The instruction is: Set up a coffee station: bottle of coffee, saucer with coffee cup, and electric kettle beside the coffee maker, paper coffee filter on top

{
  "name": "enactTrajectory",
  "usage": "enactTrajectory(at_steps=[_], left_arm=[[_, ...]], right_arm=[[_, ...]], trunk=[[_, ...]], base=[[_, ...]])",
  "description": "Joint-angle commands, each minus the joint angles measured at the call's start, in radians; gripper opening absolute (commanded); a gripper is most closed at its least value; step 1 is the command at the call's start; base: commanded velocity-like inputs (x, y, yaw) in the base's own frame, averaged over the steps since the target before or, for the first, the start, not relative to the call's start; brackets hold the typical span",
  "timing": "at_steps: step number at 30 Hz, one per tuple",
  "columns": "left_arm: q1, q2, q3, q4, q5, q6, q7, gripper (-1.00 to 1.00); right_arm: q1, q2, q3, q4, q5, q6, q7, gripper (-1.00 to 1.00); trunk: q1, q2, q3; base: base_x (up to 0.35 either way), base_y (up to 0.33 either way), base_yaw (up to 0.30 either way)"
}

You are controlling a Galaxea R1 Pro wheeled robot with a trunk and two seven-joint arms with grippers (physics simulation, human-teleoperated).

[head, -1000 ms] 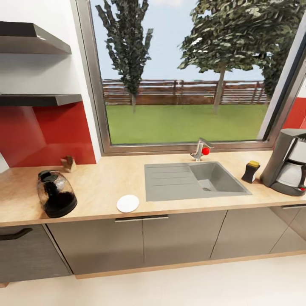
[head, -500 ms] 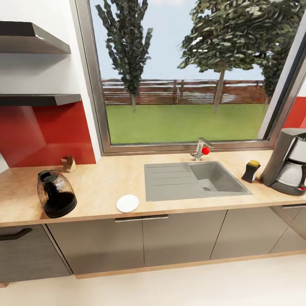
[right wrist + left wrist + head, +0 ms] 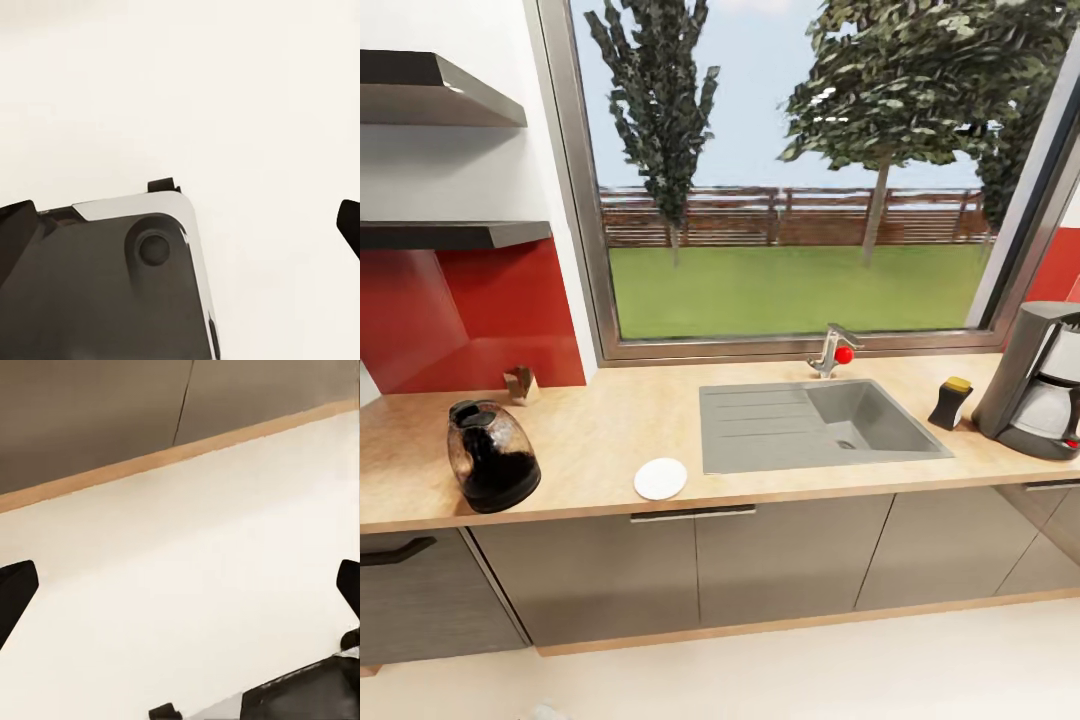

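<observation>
Below, both sets of jaws are spread wide and empty, their dark fingertips (image 3: 16, 589) (image 3: 15, 225) at the frame edges over pale floor (image 3: 195, 555). Far from them, on the bench (image 3: 600, 420), the electric kettle (image 3: 492, 455), saucer (image 3: 660, 478), bottle of coffee (image 3: 950, 403) and coffee maker (image 3: 1040, 380) stand apart.

Fingertips (image 3: 13, 592): black, blunt, at frame edges in both wrist views. Base (image 3: 112, 292): dark grey panel, silver-trimmed rounded corner, round black screw (image 3: 154, 248).

Head faces countertop (image 3: 610, 420); wrists face floor (image 3: 187, 585)
</observation>
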Motion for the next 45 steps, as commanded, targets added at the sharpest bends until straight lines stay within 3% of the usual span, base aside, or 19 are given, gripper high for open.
enactTrajectory(at_steps=[1, 2, 5, 8, 10, 12, 15, 16, 18, 19, 22, 23, 25, 26, 27, 30, 33, 39, 45], left_arm=[[-0.013, 0.0, 0.007, -0.011, -0.011, -0.003, -0.043, 1.0], [-0.037, 0.002, 0.009, -0.029, -0.01, 0.007, -0.105, 1.0], [-0.089, 0.004, 0.012, -0.049, -0.008, 0.048, -0.203, 1.0], [-0.17, -0.002, 0.01, -0.061, -0.006, 0.137, -0.322, 1.0], [-0.317, -0.006, 0.009, -0.065, -0.006, 0.261, -0.515, 1.0], [-0.365, -0.006, 0.009, -0.065, -0.006, 0.317, -0.577, 1.0], [-0.461, -0.005, 0.008, -0.065, -0.006, 0.434, -0.718, 1.0], [-0.55, 0.0, 0.009, -0.065, -0.006, 0.527, -0.826, 1.0], [-0.589, 0.003, 0.013, -0.065, -0.005, 0.574, -0.852, 1.0], [-0.654, 0.01, 0.015, -0.064, 0.012, 0.662, -0.886, 1.0], [-0.728, 0.013, 0.016, -0.065, 0.037, 0.743, -0.916, 1.0], [-0.797, 0.013, 0.016, -0.065, 0.041, 0.817, -0.922, 1.0], [-0.834, 0.013, 0.016, -0.065, 0.041, 0.854, -0.923, 1.0], [-0.843, 0.013, 0.016, -0.065, 0.041, 0.862, -0.923, 1.0], [-0.877, 0.012, 0.017, -0.064, 0.042, 0.9, -0.924, 1.0], [-0.915, 0.013, 0.017, -0.065, 0.042, 0.973, -0.923, 1.0], [-0.96, 0.014, 0.017, -0.065, 0.04, 1.037, -0.921, 1.0], [-0.988, 0.029, 0.016, -0.065, 0.034, 1.048, -0.909, 1.0], [-0.982, 0.053, 0.016, -0.064, 0.033, 1.043, -0.853, 1.0]], right_arm=[[-0.001, 0.0, -0.009, 0.001, 0.01, -0.004, 0.004, 1.0], [-0.001, 0.0, -0.009, 0.001, 0.01, -0.004, 0.004, 1.0], [-0.001, 0.0, -0.009, 0.0, 0.01, -0.004, 0.004, 1.0], [-0.001, 0.001, -0.009, 0.0, 0.01, -0.004, 0.004, 1.0], [-0.001, 0.005, -0.008, 0.001, 0.01, -0.004, 0.005, 1.0], [-0.001, 0.01, -0.007, 0.001, 0.01, -0.004, 0.005, 1.0], [-0.001, 0.016, -0.007, -0.001, 0.01, -0.004, 0.005, 1.0], [-0.001, 0.019, -0.007, -0.014, 0.009, -0.004, 0.006, 1.0], [-0.001, 0.02, -0.007, -0.031, 0.009, -0.004, 0.006, 1.0], [-0.002, 0.029, -0.007, -0.081, 0.009, -0.003, 0.009, 1.0], [-0.002, 0.064, -0.005, -0.234, 0.01, -0.002, 0.059, 1.0], [-0.001, 0.102, 0.066, -0.379, 0.011, -0.001, 0.231, 1.0], [-0.002, 0.108, 0.129, -0.427, 0.01, -0.001, 0.283, 1.0], [-0.002, 0.109, 0.15, -0.444, 0.01, 0.0, 0.295, 1.0], [-0.002, 0.113, 0.229, -0.517, 0.008, 0.002, 0.325, 1.0], [-0.002, 0.119, 0.312, -0.607, 0.005, 0.005, 0.34, 1.0], [-0.002, 0.16, 0.395, -0.754, 0.003, 0.045, 0.345, 1.0], [-0.002, 0.215, 0.438, -0.963, 0.001, 0.214, 0.347, 1.0], [-0.002, 0.215, 0.488, -1.221, -0.011, 0.423, 0.347, 1.0]], trunk=[[0.001, -0.002, -0.002], [0.001, -0.002, -0.002], [0.001, -0.002, -0.002], [0.001, -0.002, -0.002], [0.001, -0.002, -0.002], [0.001, -0.002, -0.002], [0.001, -0.002, -0.002], [0.001, -0.002, -0.002], [0.001, -0.002, -0.002], [0.001, -0.002, -0.002], [0.001, -0.002, -0.002], [0.001, -0.002, -0.002], [0.001, -0.002, -0.002], [0.001, -0.002, -0.002], [0.001, -0.002, -0.002], [0.001, -0.002, -0.002], [0.001, -0.002, -0.002], [0.001, -0.002, -0.002], [0.001, -0.002, -0.002]], base=[[0.0, 0.0, 0.0], [0.0, 0.0, 0.0], [0.0, 0.0, 0.0], [0.0, 0.0, 0.0], [0.0, 0.0, 0.0], [0.0, 0.0, 0.0], [0.0, 0.0, 0.0], [0.0, 0.0, 0.0], [0.0, 0.0, 0.0], [0.0, 0.0, 0.0], [0.0, 0.0, 0.0], [0.0, 0.0, 0.0], [0.0, 0.0, 0.0], [0.0, 0.0, 0.0], [0.0, 0.0, 0.0], [0.0, 0.0, 0.0], [0.0, 0.0, 0.0], [0.0, 0.0, 0.0], [0.0, 0.0, 0.0]])
